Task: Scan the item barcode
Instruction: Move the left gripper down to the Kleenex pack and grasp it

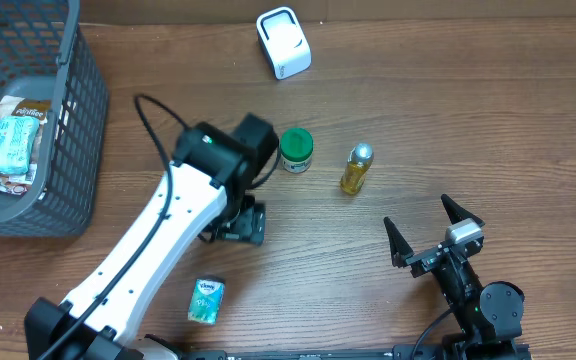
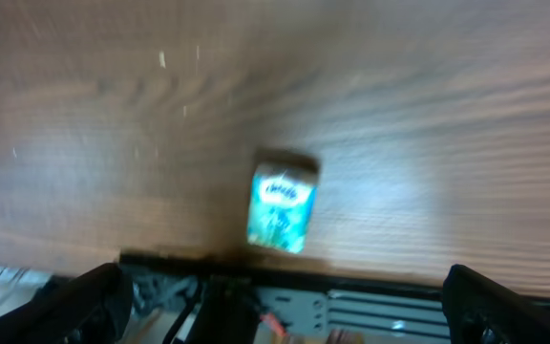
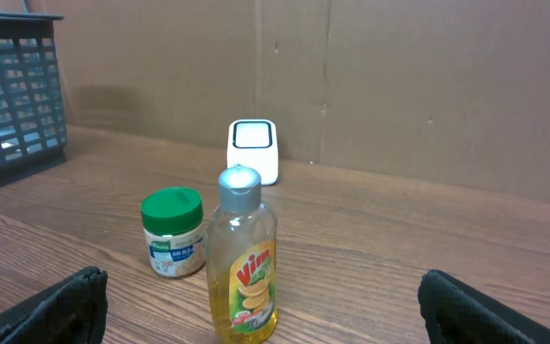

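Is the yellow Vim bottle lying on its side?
No, the Vim bottle stands upright on the table beside the green-lidded jar.

Teal packet (image 1: 206, 301) flat; white scanner (image 1: 283, 42) upright

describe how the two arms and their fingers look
The left arm has a long white shell with black joints, a thin black cable looping off it and broad black fingers. The right arm is all black with a small grey block at the wrist and pointed black fingers.
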